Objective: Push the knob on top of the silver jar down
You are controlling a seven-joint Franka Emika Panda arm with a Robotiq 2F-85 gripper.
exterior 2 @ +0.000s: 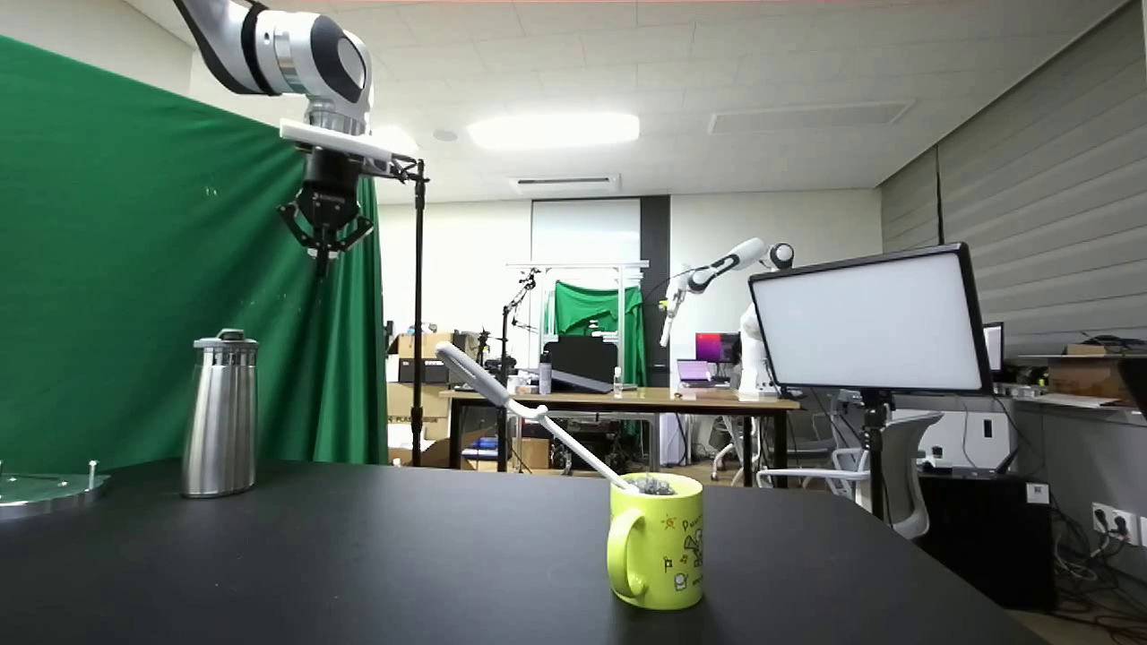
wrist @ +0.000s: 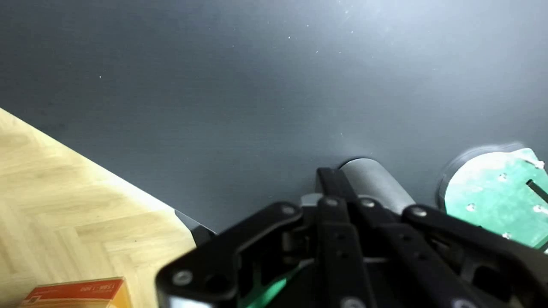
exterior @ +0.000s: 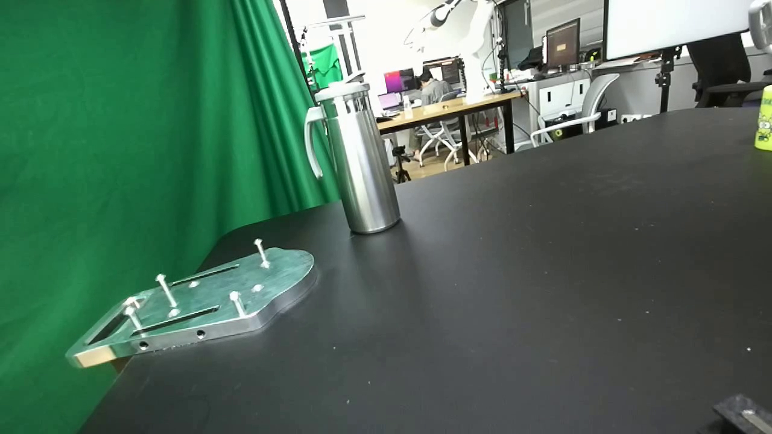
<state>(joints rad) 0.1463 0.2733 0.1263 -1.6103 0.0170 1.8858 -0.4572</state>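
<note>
1. In an exterior view, the silver jar (exterior: 365,163) stands upright on the black table (exterior: 512,301), close to its far edge and right of the rounded far-left corner.
2. The knob (exterior: 353,78) sits on top of the jar; whether it is up or pressed, I cannot tell.
3. Across the table's left edge lies a green plate (exterior: 211,295) carrying upright bolts (exterior: 167,292), its near end jutting out past the edge; a green curtain (exterior: 120,120) hangs beyond.
4. In an exterior view, the gripper (exterior 2: 322,266) hangs pointing down, higher than the knob and well apart from it, with its jaws together.
5. There the jar stands near the table's far-left corner. Some way in from the right edge is a yellow-green mug (exterior 2: 672,539), with a long-handled brush (exterior 2: 479,376) leaning out of it toward the left. Past the far-right corner stands a white panel (exterior 2: 869,322) in a black frame.
6. In the wrist view, the table's edge slants down to a corner, with pale wood flooring (wrist: 107,222) beyond it and a red-and-orange box (wrist: 81,293) at the bottom border.
7. The jar shows between that corner and the green plate, partly hidden behind the gripper's black fingers (wrist: 336,185), which lie side by side, closed up. The knob cannot be made out here.
</note>
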